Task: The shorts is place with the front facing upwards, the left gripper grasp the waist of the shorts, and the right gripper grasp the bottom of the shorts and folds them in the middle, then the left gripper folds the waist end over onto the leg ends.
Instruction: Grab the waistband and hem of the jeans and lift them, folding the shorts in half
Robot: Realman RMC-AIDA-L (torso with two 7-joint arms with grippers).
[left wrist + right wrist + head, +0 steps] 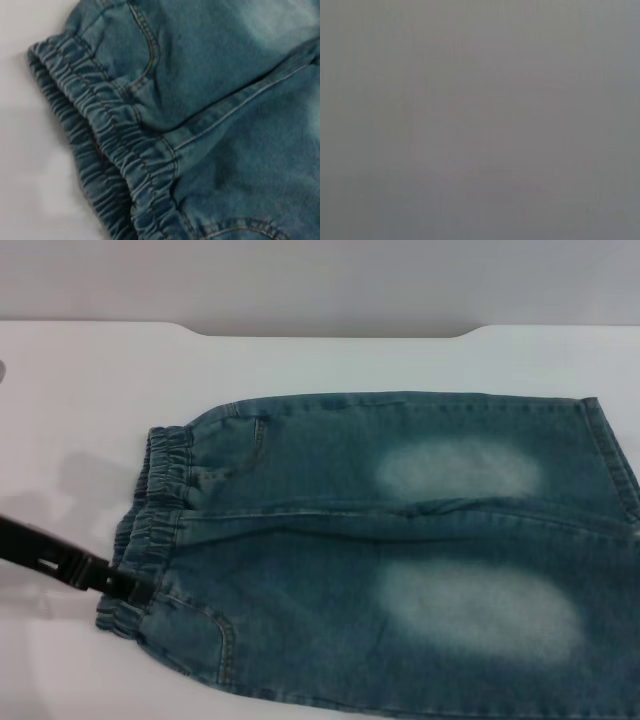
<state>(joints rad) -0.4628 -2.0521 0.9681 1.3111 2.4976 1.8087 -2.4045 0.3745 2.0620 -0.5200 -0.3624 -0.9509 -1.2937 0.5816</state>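
The shorts (400,550) lie flat, front up, on the white table (90,370), long axis running across it: the waist end (150,520) toward the robot's left, legs toward its right. 2 pale faded patches show. No readable writing. The left gripper (135,587) meets the waistband's near corner; whether its fingers are closed cannot be told.

No readable text, label, brand, number or sign appears anywhere.
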